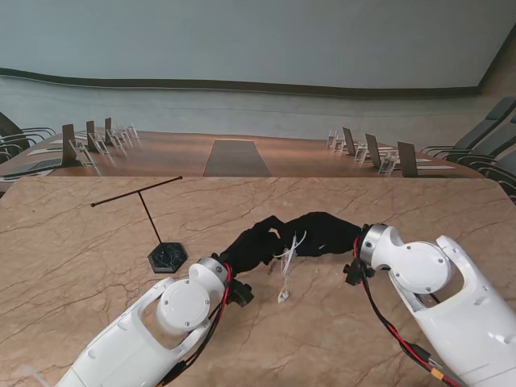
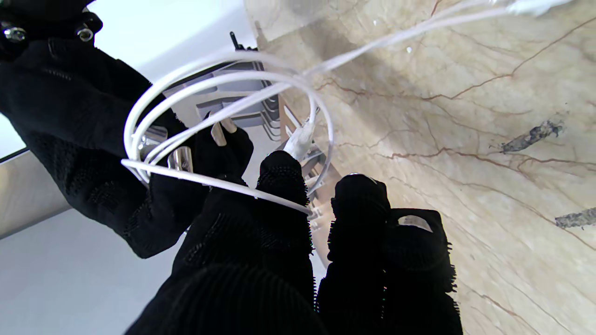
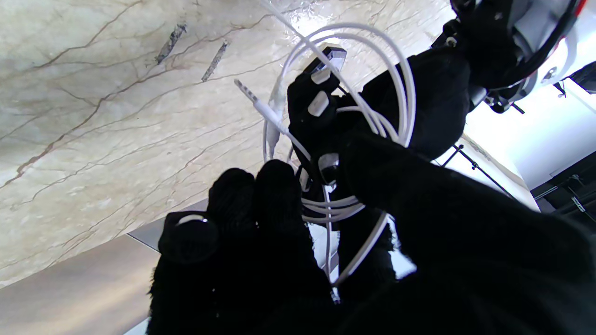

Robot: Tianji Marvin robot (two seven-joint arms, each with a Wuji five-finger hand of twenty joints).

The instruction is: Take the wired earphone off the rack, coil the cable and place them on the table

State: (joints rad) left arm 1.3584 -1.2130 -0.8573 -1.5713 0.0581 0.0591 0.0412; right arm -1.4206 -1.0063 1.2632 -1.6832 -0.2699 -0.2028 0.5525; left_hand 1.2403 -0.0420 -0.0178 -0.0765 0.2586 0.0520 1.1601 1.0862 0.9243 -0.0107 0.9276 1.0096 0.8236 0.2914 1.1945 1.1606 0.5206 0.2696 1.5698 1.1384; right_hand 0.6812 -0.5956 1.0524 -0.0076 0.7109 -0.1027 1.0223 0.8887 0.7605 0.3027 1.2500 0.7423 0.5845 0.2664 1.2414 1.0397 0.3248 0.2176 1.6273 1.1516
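Both gloved hands meet over the middle of the marble table [image 1: 97, 266], left hand [image 1: 256, 244] and right hand [image 1: 322, 232] each with fingers closed on the white earphone cable [image 1: 289, 251], which sits between them in several loops. A loose end with an earbud [image 1: 283, 296] hangs down to the tabletop. The black rack [image 1: 153, 222] stands bare to the left, apart from both hands.
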